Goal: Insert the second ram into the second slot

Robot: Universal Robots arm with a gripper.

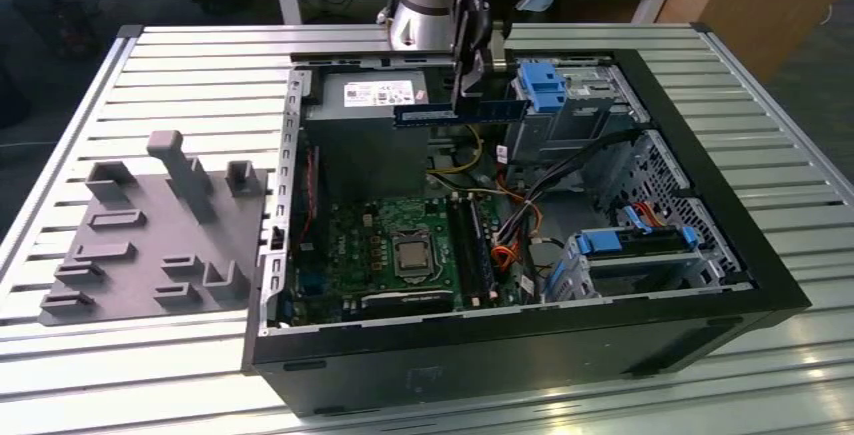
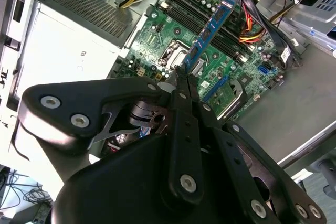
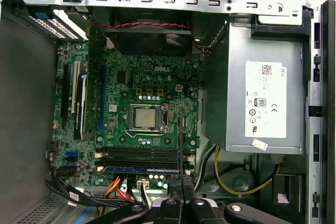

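Gripper [image 1: 470, 93], black w/ slim paired fingers, is clamped narrow on the second ram [image 1: 461, 112]. It pinches the top edge abt mid-length, so the thin blue stick hangs just under the fingertips, on edge and roughly level, w/ both ends sticking out past them and a pale label toward one end. In the exterior view the stick sits high over the far end of the open case, in front of the PSU, well apart from the ram slots [image 1: 470, 245] down on the board. In the second wrist view the gripper [image 2: 184, 74] shows bolted black links, and the ram [image 2: 212, 27] runs out from its tips above the green board. In the first wrist view the gripper [image 3: 181, 195] holds the stick edge-on, seen as a thin dark line [image 3: 181, 145]. Biggest item is the ribbed aluminium table [image 1: 160, 65], then the black PC case [image 1: 507, 365] lying on its side, lid off. A matte grey fixture plate [image 1: 134, 255] w/ upright blocks sits at the exterior view's left. Inside the case are the boxy grey metal PSU [image 1: 347, 115] and the green motherboard [image 1: 354, 245]. Chunky light-blue drive-bay latches [image 1: 541, 85] sit just beside the stick's end. Long black ram slots [image 3: 142, 156] lie parallel. Square metallic CPU socket [image 3: 143, 117] sits mid-board. Orange cables [image 3: 118, 187] curl nearby.
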